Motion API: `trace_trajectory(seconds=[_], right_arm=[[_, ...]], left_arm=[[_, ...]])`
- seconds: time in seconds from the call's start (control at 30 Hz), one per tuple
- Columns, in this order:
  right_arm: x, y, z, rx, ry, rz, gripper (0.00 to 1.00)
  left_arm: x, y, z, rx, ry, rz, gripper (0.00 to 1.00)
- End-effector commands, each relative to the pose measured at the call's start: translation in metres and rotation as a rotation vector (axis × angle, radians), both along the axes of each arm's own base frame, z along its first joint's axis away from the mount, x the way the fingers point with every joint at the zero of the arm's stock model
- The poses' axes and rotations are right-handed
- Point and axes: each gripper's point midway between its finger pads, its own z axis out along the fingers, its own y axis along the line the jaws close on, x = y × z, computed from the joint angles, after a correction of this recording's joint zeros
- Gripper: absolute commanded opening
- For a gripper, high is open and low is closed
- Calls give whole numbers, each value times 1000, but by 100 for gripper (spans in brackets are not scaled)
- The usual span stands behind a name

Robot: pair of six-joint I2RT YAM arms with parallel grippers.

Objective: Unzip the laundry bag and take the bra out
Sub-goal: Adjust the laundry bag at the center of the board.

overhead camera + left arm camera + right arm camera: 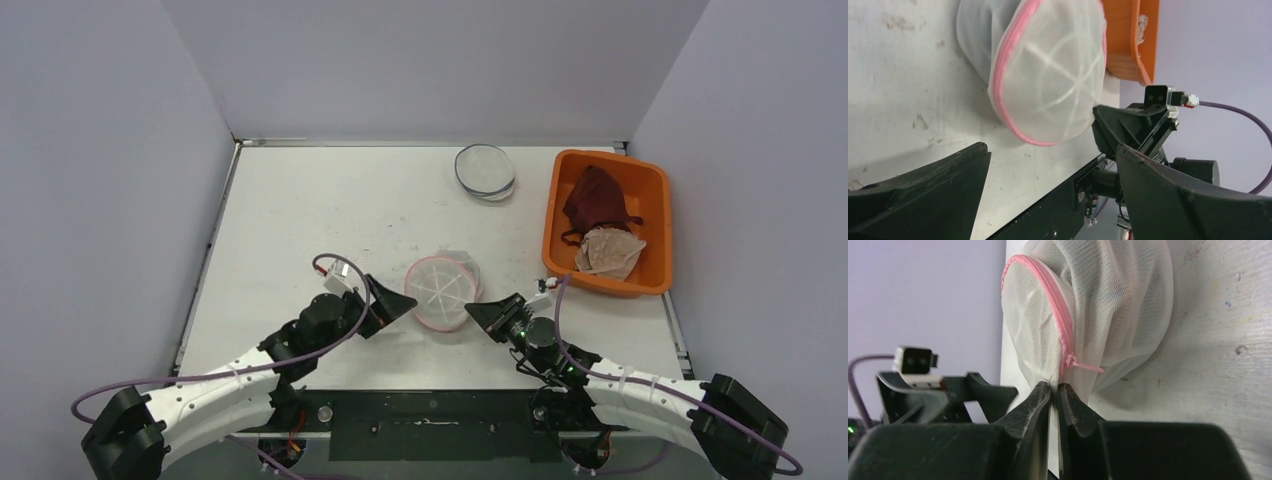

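The laundry bag (442, 291) lies around the table's (300, 200) middle. The right gripper (1054, 390) clamps its mesh beside the zip pull (1083, 366); the left gripper (400, 303), jaws apart, flanks the other side

pale lilac walls (400, 60) enclose a white table (330, 210).

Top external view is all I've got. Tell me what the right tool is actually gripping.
Observer: The right tool is shut on the mesh edge of the laundry bag, just below the zipper pull.
Operator: Confirm the pull itself isn't pinched.
Observer: It isn't. The pink pull sticks out free, beside the zipper.
Operator: Report the left tool.
Observer: The left tool is open wide, and its fingers are not touching the bag.
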Motion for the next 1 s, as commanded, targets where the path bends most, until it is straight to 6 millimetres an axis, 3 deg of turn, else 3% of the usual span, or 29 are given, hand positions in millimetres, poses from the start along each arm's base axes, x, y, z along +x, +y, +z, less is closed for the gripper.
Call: trace_trajectory(seconds=[0.0,0.23,0.5,0.77,0.8,0.9,0.97], right_arm=[[12,9,37,203,-31,-73,5],[14,20,42,237,-3,-67,5],[10,23,41,231,1,-47,5],[4,30,45,190,-25,11,6],[3,32,49,180,-42,29,9],[-1,38,58,84,-95,92,49],[-2,39,64,-6,-114,122,68]], left_arm=[[-3,-1,1,-101,-20,106,97],[-3,-40,5,-136,-41,-8,100],[7,-55,5,-143,-69,-6,70],[12,-67,3,-139,-87,-30,24],[12,-66,4,-137,-92,-31,18],[13,-60,8,-127,-111,-35,5],[15,-54,11,-108,-113,-34,0]])
